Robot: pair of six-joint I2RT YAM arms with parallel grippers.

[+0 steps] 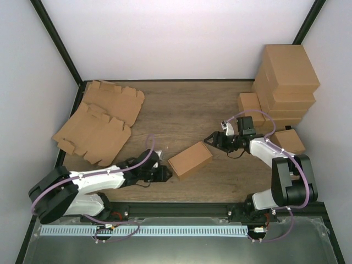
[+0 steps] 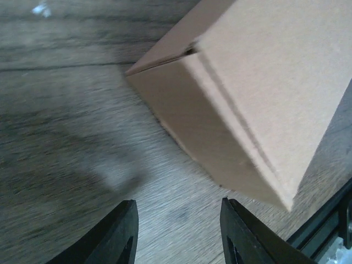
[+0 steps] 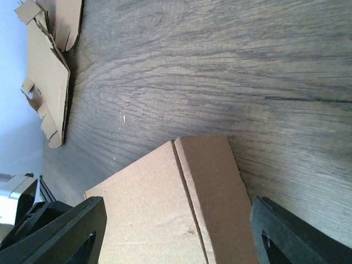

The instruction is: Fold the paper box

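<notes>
**Small rectangular brown cardboard paper box point(image 1: 190, 159) lies closed at mid-table**

Nearest the bases, the left gripper point(image 1: 166, 174) sits at the box's 8 o'clock, its black fingers parted over the dark wood-grain table point(image 1: 187, 110) and holding nothing. At the box's 2 o'clock, the right gripper point(image 1: 211, 139) spreads wide around the box's end, seemingly without clamping it. Farther off, flat brown die-cut cardboard sheets point(image 1: 102, 124) lie at 10 o'clock. Stacked brown cardboard cartons point(image 1: 286, 82) stand at 2 o'clock.

Left wrist view: paper box point(image 2: 247, 99) runs off the top and right edges, all smeared with blur. Right wrist view: bottom edge cuts it, flat cardboard blanks point(image 3: 49, 71) clipped at upper left.
</notes>
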